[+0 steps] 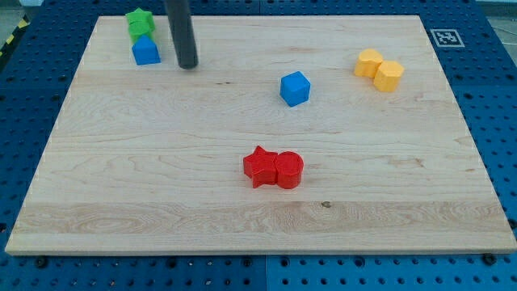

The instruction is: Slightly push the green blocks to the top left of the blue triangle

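Two green blocks sit at the board's top left: a green star and a second green block just below it, touching. A blue triangle sits right below them, touching the lower green block. My tip rests on the board just to the right of the blue triangle, apart from it by a small gap. The rod rises from it out of the view's top.
A blue cube sits near the board's middle. Two yellow blocks touch at the top right. A red star and a red cylinder touch at the lower middle. The wooden board lies on a blue perforated table.
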Robot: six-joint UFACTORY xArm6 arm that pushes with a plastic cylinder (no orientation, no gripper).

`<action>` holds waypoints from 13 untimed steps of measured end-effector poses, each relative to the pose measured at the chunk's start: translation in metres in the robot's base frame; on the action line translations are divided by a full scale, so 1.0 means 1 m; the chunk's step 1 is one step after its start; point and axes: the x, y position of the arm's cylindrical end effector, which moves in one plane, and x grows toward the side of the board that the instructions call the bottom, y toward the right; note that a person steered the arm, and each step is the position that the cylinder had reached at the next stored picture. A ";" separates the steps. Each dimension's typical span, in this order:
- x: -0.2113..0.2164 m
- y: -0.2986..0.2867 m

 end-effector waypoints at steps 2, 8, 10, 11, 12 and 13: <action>-0.045 -0.046; -0.017 0.012; 0.037 0.021; 0.046 0.021; 0.076 0.021; 0.076 0.021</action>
